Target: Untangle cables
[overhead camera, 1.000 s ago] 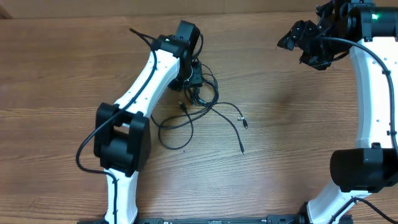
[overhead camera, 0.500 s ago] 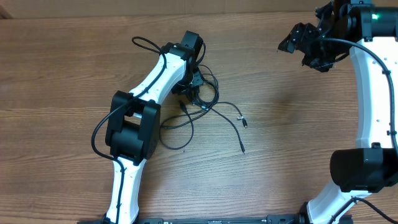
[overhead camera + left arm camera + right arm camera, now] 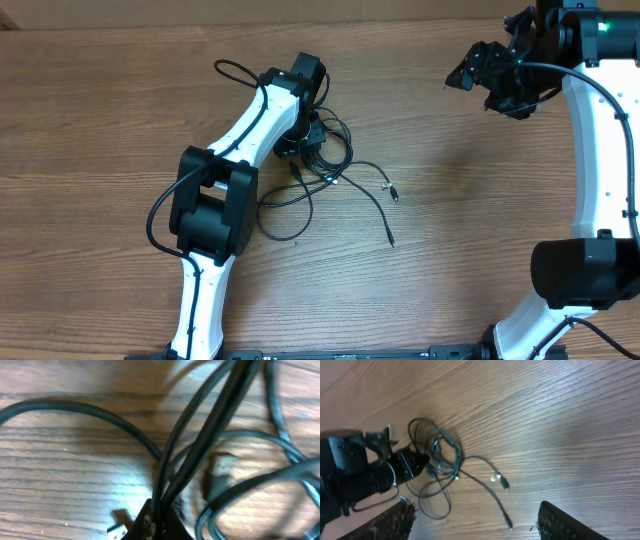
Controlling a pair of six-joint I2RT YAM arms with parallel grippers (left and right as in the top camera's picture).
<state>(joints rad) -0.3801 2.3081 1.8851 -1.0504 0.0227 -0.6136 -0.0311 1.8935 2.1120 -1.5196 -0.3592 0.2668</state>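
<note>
We find the task at an early step. The left gripper [image 3: 303, 140] is down in the knot, its jaws pinched together on two strands of the cables [image 3: 335, 170]; the left wrist view shows the strands running straight out from between the tips. The tangle lies on the wooden table [image 3: 480, 210] left of centre, nearer the far edge, with loose tails trailing toward the middle. The right gripper [image 3: 468, 68] hangs spread and empty near the far right corner, well apart from the tangle.

In our judgement the next move calls for a slow pull away from the knot, with the right arm brought in to pin or draw a free tail.

The wires are thin, black, smooth-jacketed and limp, lying in overlapping loops. The plug tips [image 3: 392, 194] are small and silvery. The tabletop is matte with a brown grain.
</note>
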